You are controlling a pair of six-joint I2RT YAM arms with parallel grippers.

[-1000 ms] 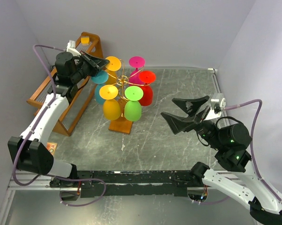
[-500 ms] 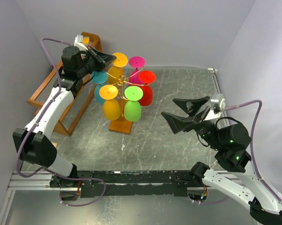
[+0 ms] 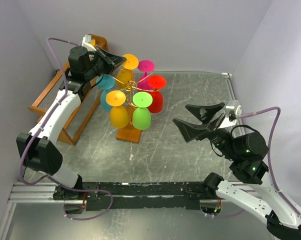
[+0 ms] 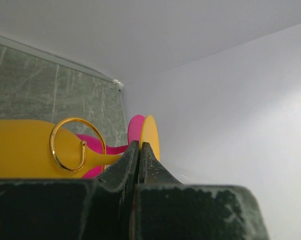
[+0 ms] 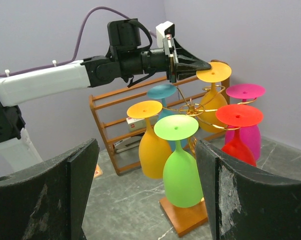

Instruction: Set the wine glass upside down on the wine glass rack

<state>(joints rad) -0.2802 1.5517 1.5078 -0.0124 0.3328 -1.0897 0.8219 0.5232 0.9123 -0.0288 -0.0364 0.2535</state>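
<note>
Now wine glass inverted, axis upright (foot up); left end effector closed.

I've got the rack upper centre of the top view, with six glasses hung on it upside down. Shelf is left of it, upper left. Left gripper is just beside the rack's top-left glass foot. Right gripper is right of centre, well apart.

Wine glasses: six on show.
Orange-yellow glass: two of these.
Green glass: one.
Red glass: one.
Magenta glass: one.
Teal glass: one.
Gold wire rack: one.
Wooden shelf rack: one.
Robot arms: two.
</note>
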